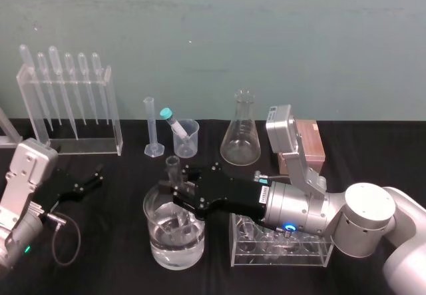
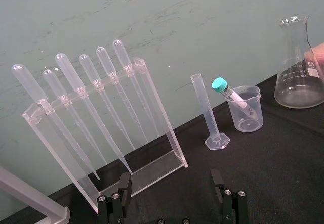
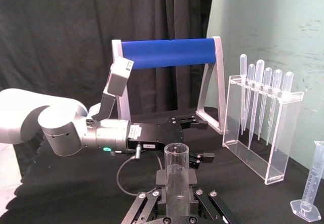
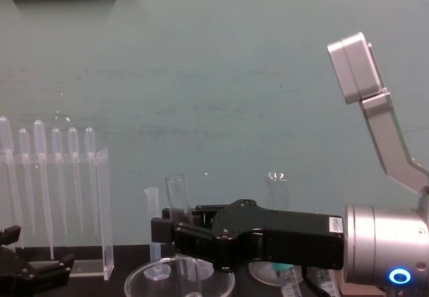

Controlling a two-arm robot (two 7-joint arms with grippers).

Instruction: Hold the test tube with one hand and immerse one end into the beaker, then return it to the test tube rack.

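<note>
Right arm extends level across the middle of the tabletop; right gripper (image 1: 178, 194) pinches the long clear glass test tube (image 1: 173, 167) upright, lower end inside the wide glass beaker (image 1: 160, 250). Left gripper (image 1: 90, 180) lies spread at the left edge.

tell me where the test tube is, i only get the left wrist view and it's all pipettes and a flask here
observer: The right gripper holds the test tube upright over the beaker.
operator: is its bottom end dipped in
observer: The head view shows the tube running down past the rim into the beaker. Whether its tip is under the clear liquid I cannot tell through the glass.
operator: ok and how close is my left arm to all that
observer: The left gripper is open, low over the black table, on the robot's left of the beaker and apart from it.
</note>
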